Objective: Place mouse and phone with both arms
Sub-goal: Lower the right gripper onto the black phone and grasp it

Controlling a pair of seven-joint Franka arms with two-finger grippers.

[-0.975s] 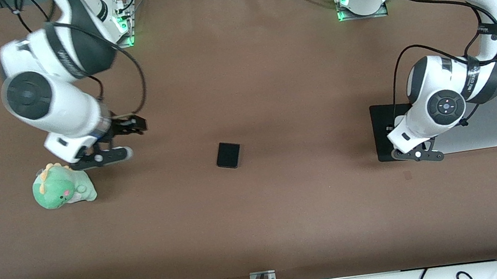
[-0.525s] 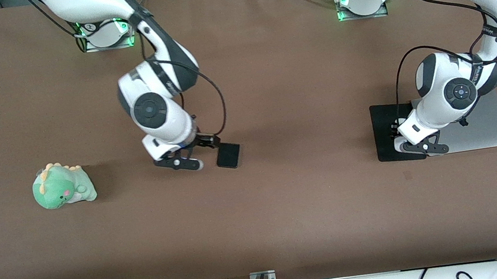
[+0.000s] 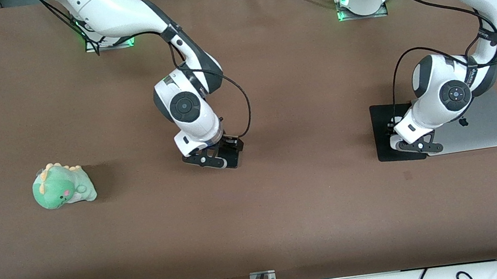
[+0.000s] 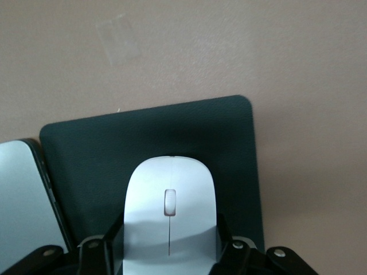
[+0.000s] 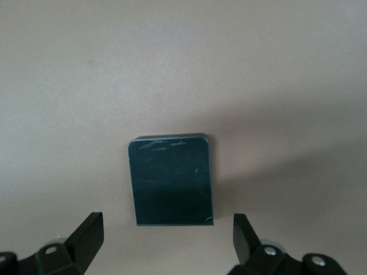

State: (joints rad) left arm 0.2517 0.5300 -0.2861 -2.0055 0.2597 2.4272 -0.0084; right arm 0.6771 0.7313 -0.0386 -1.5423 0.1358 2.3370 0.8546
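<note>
The black phone [image 5: 171, 180] lies flat on the brown table, partly covered by my right hand in the front view [image 3: 234, 159]. My right gripper [image 5: 167, 226] is open just over it [image 3: 221, 155]; its fingers stand wide, one to each side of the phone's end, not touching it. My left gripper [image 4: 170, 243] is shut on the white mouse [image 4: 170, 197], one finger on each side. It holds the mouse low over the black mat [image 4: 229, 137] at the left arm's end of the table [image 3: 399, 140]. In the front view the hand hides the mouse.
The black mat [image 3: 379, 118] lies beside a closed silver laptop [image 3: 483, 131], whose edge shows in the left wrist view [image 4: 23, 195]. A green plush dinosaur [image 3: 62, 186] sits toward the right arm's end of the table.
My right arm has swung from beside the plush dinosaur to the table's middle, and its gripper is now over the phone. My left gripper has shifted slightly over the mat.
</note>
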